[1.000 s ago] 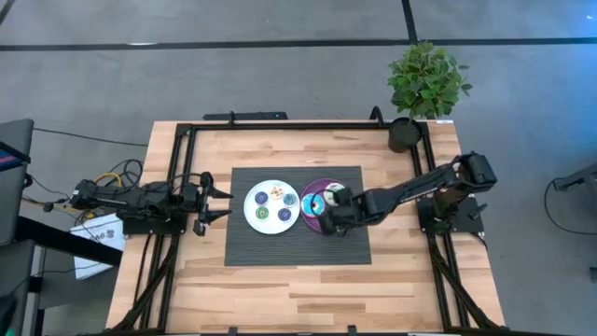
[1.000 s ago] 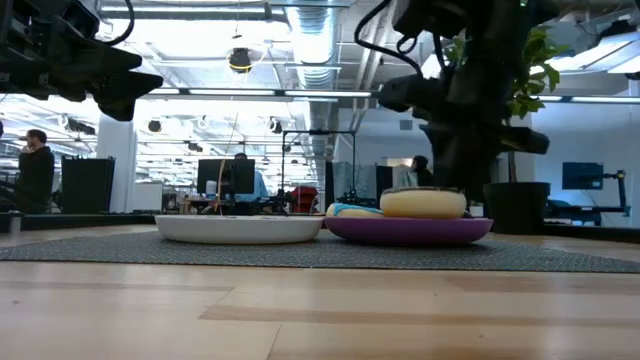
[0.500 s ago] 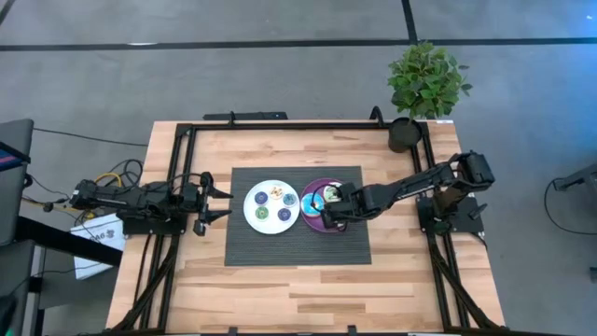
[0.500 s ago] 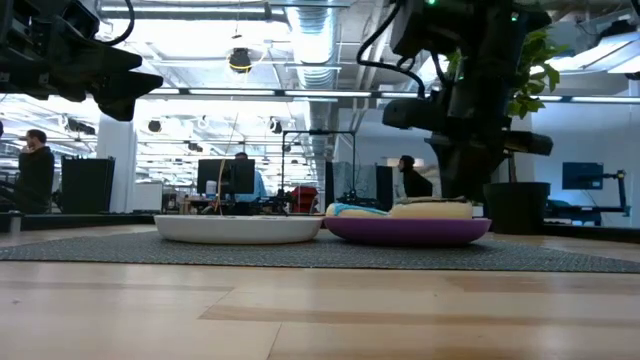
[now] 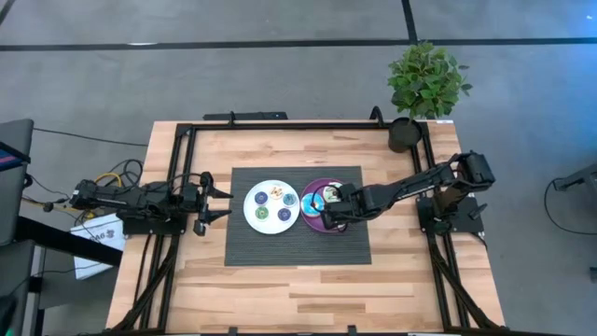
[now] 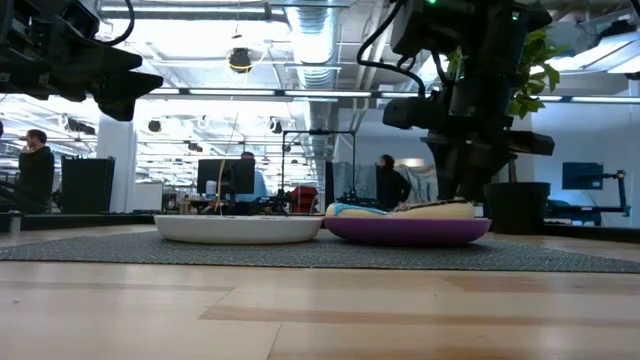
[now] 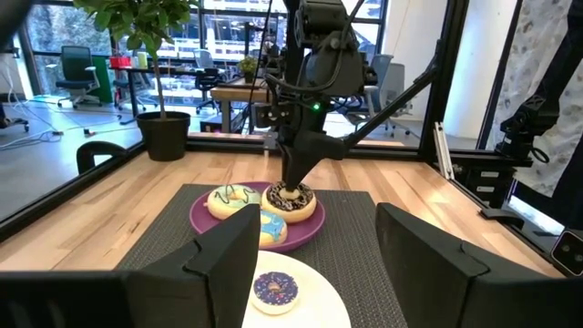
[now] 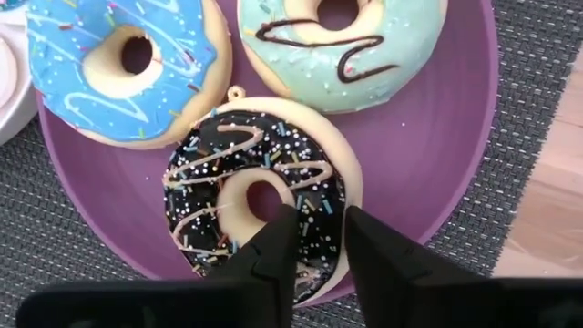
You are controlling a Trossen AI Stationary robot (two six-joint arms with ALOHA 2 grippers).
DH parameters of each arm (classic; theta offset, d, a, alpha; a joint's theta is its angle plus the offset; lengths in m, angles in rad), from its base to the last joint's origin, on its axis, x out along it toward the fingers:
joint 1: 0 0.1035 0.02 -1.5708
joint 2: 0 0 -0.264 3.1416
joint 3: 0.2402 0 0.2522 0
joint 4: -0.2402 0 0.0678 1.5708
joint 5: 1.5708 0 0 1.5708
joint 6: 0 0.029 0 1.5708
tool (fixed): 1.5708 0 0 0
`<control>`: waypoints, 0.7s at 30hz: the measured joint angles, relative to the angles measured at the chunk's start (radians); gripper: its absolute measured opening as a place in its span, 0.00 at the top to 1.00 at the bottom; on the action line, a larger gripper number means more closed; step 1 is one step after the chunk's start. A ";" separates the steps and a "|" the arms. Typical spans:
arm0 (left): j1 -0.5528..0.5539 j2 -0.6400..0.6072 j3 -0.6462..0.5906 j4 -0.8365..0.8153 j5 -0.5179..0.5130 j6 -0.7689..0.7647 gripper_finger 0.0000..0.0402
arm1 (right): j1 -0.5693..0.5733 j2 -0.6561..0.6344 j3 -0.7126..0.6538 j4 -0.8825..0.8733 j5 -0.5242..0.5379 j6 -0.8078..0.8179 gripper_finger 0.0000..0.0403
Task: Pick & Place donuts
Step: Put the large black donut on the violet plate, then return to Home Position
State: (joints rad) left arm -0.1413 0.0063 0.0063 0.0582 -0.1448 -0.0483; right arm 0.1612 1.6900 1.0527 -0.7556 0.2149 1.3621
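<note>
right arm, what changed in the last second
The right hand came down over the purple plate, and the donut it carried, seen raised above the plate a second ago, now lies flat on it as the chocolate donut beside the blue donut and the mint donut. Its fingers sit at that donut's ring. The left hand and the white plate stayed put.

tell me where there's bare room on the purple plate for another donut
Little room: three donuts, blue, mint and chocolate, crowd the purple plate. Only its rim strip beside the chocolate one is bare, with the right gripper over it.
</note>
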 joint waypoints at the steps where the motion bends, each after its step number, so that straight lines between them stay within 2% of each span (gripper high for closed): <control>1: 0.000 0.000 0.000 0.000 0.000 0.000 0.47 | 0.000 -0.002 0.000 0.000 0.000 0.000 0.78; 16: 0.000 0.000 0.000 0.000 0.000 0.000 0.47 | 0.001 -0.083 0.001 -0.013 0.000 -0.003 0.61; 21: 0.000 0.000 0.000 0.000 0.000 0.000 0.47 | 0.002 -0.136 0.001 -0.018 -0.008 -0.074 0.57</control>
State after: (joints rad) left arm -0.1413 0.0065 0.0063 0.0582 -0.1448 -0.0483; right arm 0.1631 1.5543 1.0534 -0.7734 0.2070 1.2885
